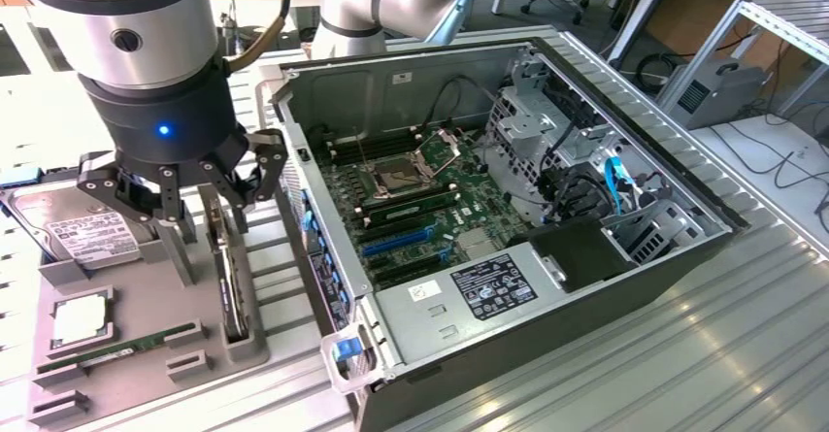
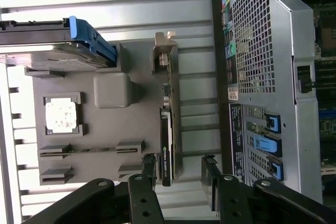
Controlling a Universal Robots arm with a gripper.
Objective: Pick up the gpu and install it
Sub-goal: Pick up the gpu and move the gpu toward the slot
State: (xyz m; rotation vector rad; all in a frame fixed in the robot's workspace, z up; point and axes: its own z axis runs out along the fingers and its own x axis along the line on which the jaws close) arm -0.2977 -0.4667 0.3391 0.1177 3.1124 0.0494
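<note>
The pincer [image 1: 194, 211] hangs part open over the grey parts tray [image 1: 149, 301], holding nothing. In the wrist view its two black fingers [image 2: 149, 170] stand apart on either side of one end of the gpu [image 2: 166, 148], neither one pressing on the card; the card sits closer to one finger than to the other.

The gpu [image 1: 235, 282] is a thin dark card standing on its long edge in a slot along the tray's side nearest the computer case [image 1: 376, 92]. Its silver metal bracket [image 2: 164, 56] is at the end away from the fingers.

On the same tray, further from the case, a hard drive [image 1: 84, 233] with a white label stands in its own holder at the far side. A square CPU chip [image 1: 81, 320] lies flat in a pocket mid-tray. A slim green RAM stick [image 1: 116, 349] rests in a slot just beside the chip.

The case lies open on its side just beside the tray, its motherboard [image 1: 414, 209] facing up. Tray and case both rest on the ribbed aluminium bench [image 1: 674, 354].
</note>
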